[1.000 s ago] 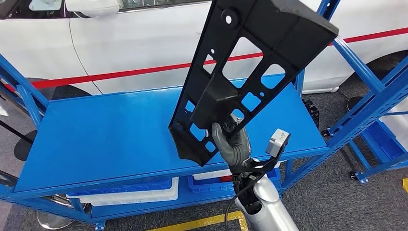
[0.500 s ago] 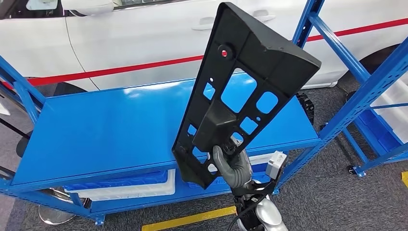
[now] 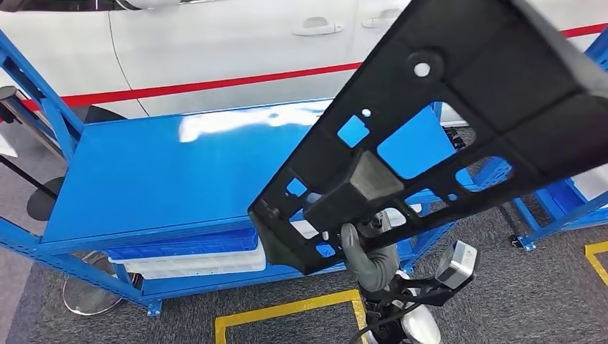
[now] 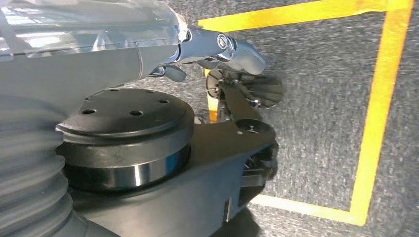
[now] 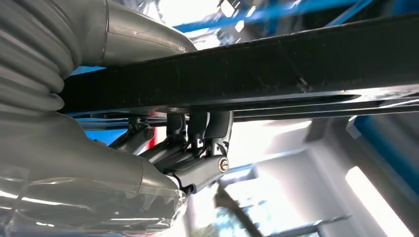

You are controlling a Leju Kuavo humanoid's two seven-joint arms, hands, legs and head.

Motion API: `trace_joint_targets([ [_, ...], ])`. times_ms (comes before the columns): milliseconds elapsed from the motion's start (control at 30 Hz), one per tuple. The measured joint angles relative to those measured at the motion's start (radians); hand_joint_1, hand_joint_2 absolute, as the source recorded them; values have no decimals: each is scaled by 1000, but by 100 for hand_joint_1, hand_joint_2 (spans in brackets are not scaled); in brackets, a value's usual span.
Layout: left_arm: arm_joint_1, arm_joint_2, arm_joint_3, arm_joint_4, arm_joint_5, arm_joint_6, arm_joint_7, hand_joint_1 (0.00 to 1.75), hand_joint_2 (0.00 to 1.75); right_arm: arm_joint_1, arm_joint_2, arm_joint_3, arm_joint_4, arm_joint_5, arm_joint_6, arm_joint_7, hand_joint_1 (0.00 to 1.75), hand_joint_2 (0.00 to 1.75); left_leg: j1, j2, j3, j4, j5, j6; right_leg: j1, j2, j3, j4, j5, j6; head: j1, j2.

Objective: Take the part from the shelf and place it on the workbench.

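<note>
The part (image 3: 459, 122) is a long black plastic panel with several cut-outs. My right hand (image 3: 369, 256) grips it near its lower end and holds it in the air, slanted up to the right, over the near right corner of the blue workbench (image 3: 158, 172). In the right wrist view the dark fingers (image 5: 197, 143) curl under the panel's black edge (image 5: 257, 74). My left hand (image 4: 217, 47) hangs beside my body over the floor, holding nothing, its fingers stretched out.
A white car (image 3: 215, 43) with a red stripe stands behind the workbench. Blue and white bins (image 3: 190, 254) sit on the lower level. Blue shelf posts (image 3: 566, 204) rise at the right. Yellow tape (image 3: 287, 312) marks the grey floor.
The whole view has shifted as the camera moved. The panel has tipped further right and nearer the camera, its top now past the picture's right edge; my right hand still grips it.
</note>
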Motion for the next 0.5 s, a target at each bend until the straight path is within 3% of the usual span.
trace_joint_targets([
  [67,-1,0,0,0,1,1,1,0,175,-11,0,-4,-18,-15,19,2,175,175,-2,-1,-10,9,9,-10,4,2,50,-77,2,-11,0,0],
  [167,1,0,0,0,3,2,2,0,175,-18,0,-8,-31,-20,25,2,175,175,-1,-3,-20,11,20,-29,5,0,38,-90,16,-33,3,0],
  [233,2,0,0,0,5,2,3,0,175,-22,0,-8,-36,-20,28,3,175,175,2,-4,-44,55,-33,-40,2,-3,18,-94,38,-48,1,0],
  [300,2,0,0,0,7,3,4,0,175,-24,1,-9,-40,-22,30,2,175,175,6,-4,-80,168,-135,-48,3,-4,-11,-93,60,-54,-1,0],
  [333,2,0,0,0,7,3,5,0,175,-24,0,-10,-40,-24,33,2,175,175,7,-4,-93,231,-171,-50,4,-4,-26,-93,71,-54,-2,0],
  [367,1,0,0,0,8,3,5,0,175,-25,0,-10,-41,-27,36,3,175,175,7,-4,-96,277,-186,-51,4,-5,-41,-92,82,-53,-2,0],
  [400,1,0,0,0,8,4,5,0,175,-26,0,-11,-40,-32,41,7,175,175,7,-4,-84,293,-178,-51,5,-5,-56,-91,92,-52,-2,0],
  [433,1,0,0,0,9,4,5,0,175,-30,0,-12,-40,-38,45,12,175,175,7,-4,-53,272,-153,-49,6,-5,-69,-91,103,-51,-2,0],
  [500,-1,1,0,0,9,4,5,0,175,-39,0,-14,-39,-48,49,26,175,175,5,-4,54,141,-112,-40,6,-5,-89,-89,122,-46,-2,0],
])
